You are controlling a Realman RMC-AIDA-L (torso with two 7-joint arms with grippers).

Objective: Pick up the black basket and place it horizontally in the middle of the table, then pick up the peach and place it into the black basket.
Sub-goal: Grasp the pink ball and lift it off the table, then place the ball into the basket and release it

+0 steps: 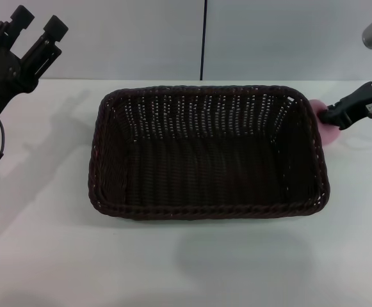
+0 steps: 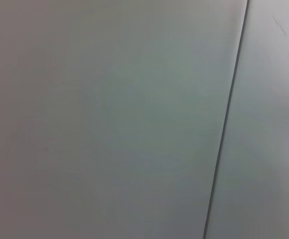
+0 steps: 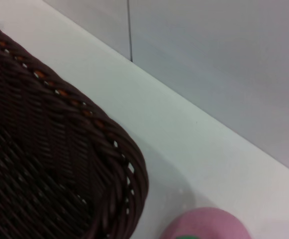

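We see the basket (image 1: pixel 208 153) lying lengthwise mid-desk (image 1: pixel 45 256), the peach (image 1: pixel 325 123) just beside its right end under our right claw (image 1: pixel 335 118), grip unclear, while our left claw (image 1: pixel 37 24) hangs raised, released.

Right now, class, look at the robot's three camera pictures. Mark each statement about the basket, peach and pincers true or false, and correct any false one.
1. The black basket lies with its long side across the table. True.
2. The peach is inside the basket. False: it sits on the table just outside the basket's right end.
3. The left pincer grips the basket rim. False: it is raised at far left, open, holding nothing.
4. The right pincer is at the peach. True.
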